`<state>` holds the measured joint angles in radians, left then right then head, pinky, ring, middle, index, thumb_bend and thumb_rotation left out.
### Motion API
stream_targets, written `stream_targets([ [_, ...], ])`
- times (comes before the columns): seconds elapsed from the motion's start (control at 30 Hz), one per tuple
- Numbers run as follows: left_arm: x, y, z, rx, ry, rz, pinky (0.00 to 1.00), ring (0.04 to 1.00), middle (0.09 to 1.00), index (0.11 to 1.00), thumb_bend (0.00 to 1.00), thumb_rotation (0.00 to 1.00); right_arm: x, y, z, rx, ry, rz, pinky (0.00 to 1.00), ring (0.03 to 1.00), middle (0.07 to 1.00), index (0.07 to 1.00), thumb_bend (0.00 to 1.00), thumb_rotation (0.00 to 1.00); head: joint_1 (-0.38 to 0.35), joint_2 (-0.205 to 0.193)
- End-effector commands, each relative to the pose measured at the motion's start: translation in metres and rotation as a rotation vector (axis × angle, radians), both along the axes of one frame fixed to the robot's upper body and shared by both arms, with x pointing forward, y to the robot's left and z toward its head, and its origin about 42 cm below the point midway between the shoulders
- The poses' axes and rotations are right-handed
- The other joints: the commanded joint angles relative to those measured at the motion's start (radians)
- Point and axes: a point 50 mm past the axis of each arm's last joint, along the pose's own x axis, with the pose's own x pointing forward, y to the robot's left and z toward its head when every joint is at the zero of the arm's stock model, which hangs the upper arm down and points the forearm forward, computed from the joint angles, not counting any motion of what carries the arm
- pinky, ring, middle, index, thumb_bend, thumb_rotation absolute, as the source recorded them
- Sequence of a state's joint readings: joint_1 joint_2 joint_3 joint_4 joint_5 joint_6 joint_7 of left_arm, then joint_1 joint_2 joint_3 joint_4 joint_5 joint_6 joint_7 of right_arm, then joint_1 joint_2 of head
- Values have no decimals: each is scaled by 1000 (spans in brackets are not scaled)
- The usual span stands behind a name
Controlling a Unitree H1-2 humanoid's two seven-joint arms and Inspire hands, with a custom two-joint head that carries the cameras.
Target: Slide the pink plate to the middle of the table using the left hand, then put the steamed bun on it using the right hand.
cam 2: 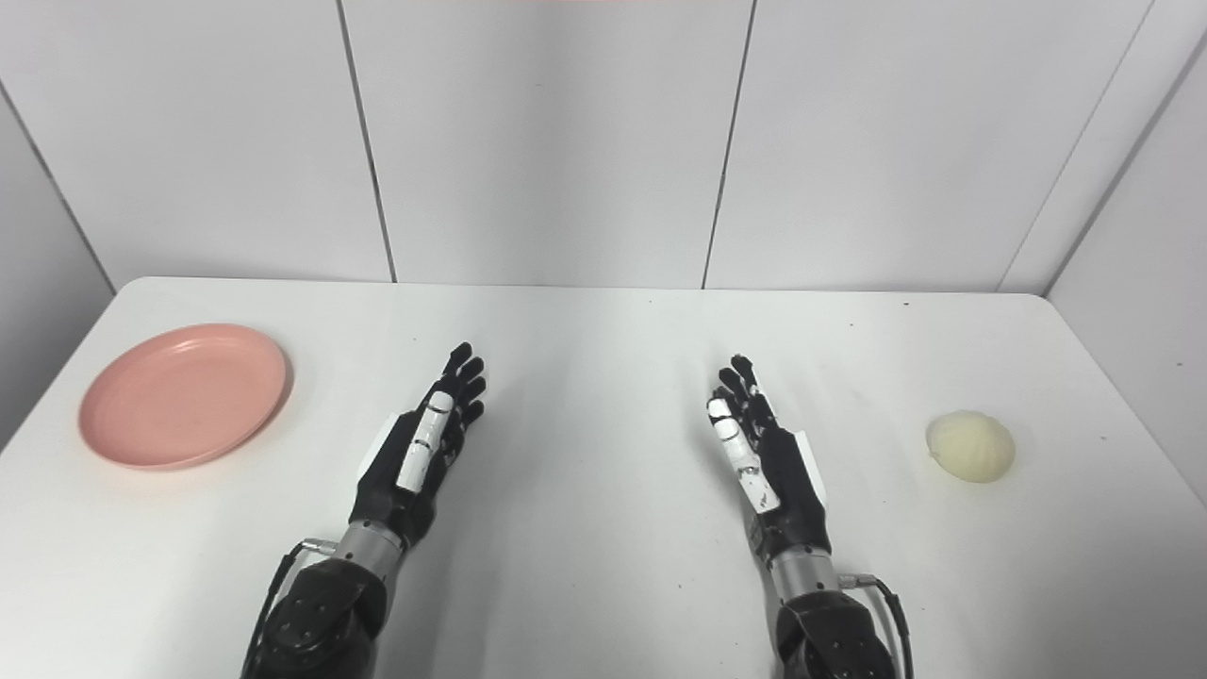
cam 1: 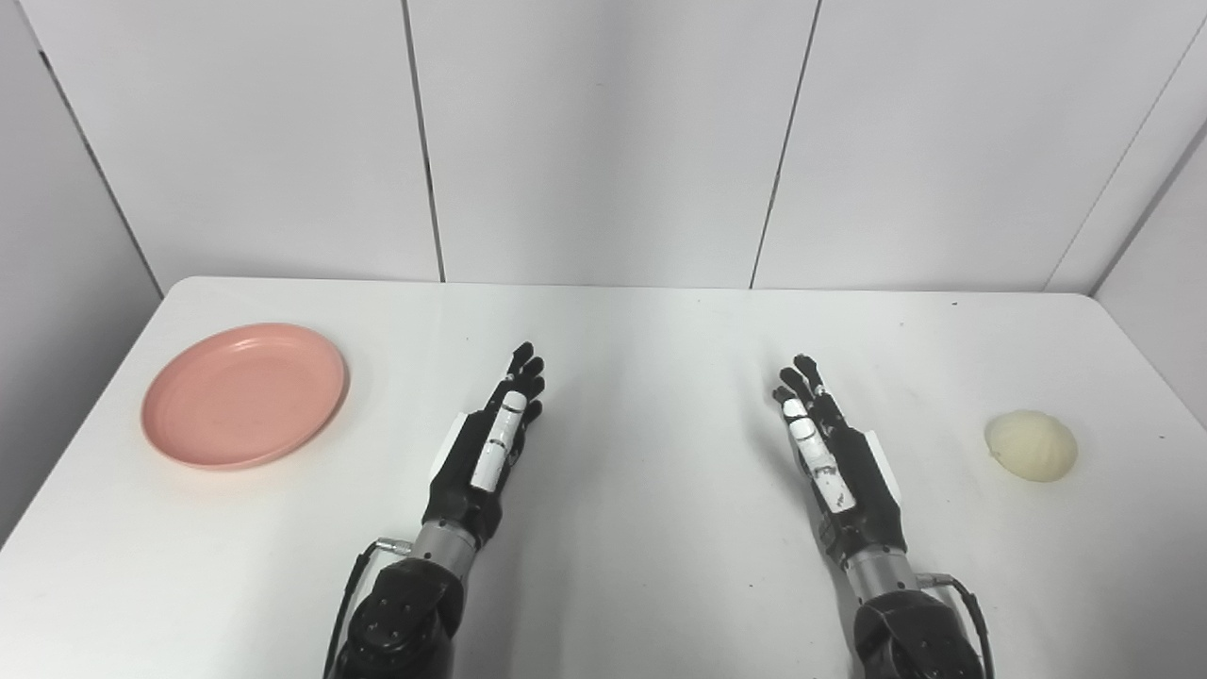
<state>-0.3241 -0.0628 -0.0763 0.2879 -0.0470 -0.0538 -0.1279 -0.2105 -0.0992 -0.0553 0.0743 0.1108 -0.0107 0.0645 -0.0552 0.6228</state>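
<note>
Left hand (cam 1: pixel 490 443), black with a white strip along the thumb: lower centre-left of frame, held edge-on above the table, fingers extended and lying close together, pointing toward the far wall. Holds nothing. Its dark forearm enters from the bottom edge, a thin cable looping beside the wrist.

Right hand (cam 1: pixel 830 453), same black-and-white build: lower centre-right, mirroring the other, fingers out straight and slightly fanned at the tips, palm facing inward. Empty as well. The two hands are well apart, with bare tabletop between them.

Round, shallow pink plastic plate (cam 1: pixel 243 394): left side of frame, mid-height, flat on the table near its left edge, well apart from the left hand. Nothing on it.

Pale cream steamed bun with a pleated, domed top (cam 1: pixel 1032 445): right side of frame, about level with the right hand's palm, sitting directly on the table, clear of the hand and near the right edge.

White rectangular table with rounded corners (cam 1: pixel 641 330): fills the lower two thirds. Faint specks on its surface. Behind it, plain white wall panels (cam 1: pixel 603 132) with dark vertical seams span the upper frame.
</note>
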Motion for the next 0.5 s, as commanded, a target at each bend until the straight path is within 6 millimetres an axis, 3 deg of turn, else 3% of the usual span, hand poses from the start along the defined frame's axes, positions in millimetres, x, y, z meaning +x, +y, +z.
stream_targets([
  [0.0,0,2,4,-4,-12,-3,1000,1000,997,993,625,952,8,3,23,-2,-82,10,1000,939,946,961,661,775,0,-1],
  [0.47,0,2,5,5,-12,-1,1000,1000,995,989,631,940,8,2,24,-7,-80,6,1000,938,947,961,656,770,0,2],
])
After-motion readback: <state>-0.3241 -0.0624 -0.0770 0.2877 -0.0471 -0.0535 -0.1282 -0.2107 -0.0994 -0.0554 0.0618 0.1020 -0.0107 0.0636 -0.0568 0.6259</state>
